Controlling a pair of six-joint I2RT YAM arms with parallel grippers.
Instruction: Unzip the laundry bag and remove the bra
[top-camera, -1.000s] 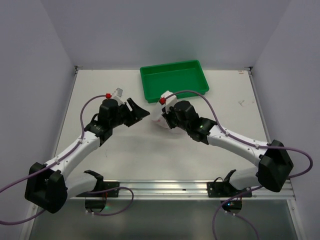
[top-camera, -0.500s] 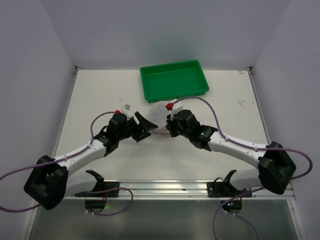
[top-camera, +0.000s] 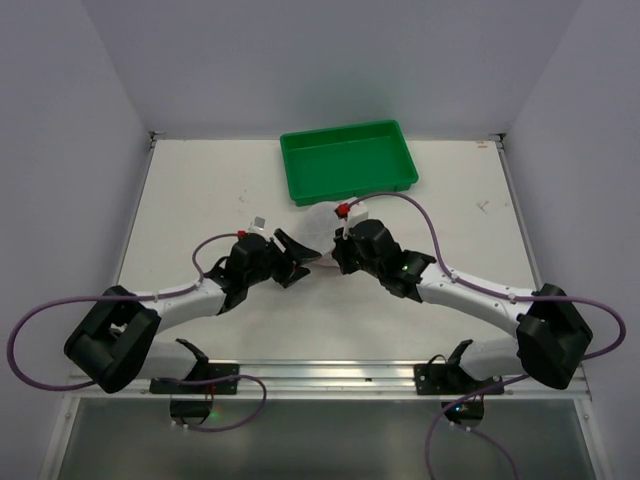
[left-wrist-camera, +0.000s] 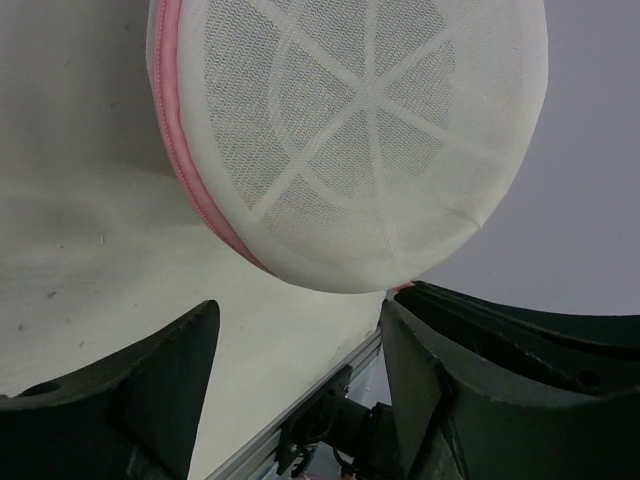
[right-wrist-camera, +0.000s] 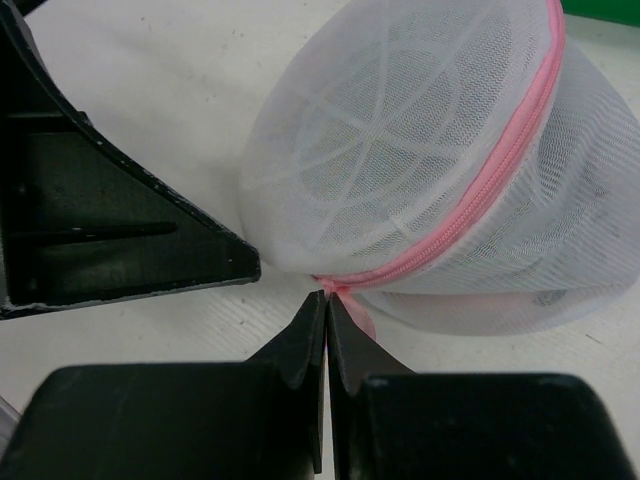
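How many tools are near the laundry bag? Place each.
2. The left tool, open, faces the laundry bag; the right tool is shut on its pink zipper edge.

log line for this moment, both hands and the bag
left hand: open, facing laundry bag | right hand: shut on bag's pink zipper edge | bag: zipped

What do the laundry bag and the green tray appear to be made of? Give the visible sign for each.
Laundry bag: white fabric mesh, matte; open weave, stitched ribs, pink trim. Green tray: probably plastic; smooth, uniform colour, raised rim.
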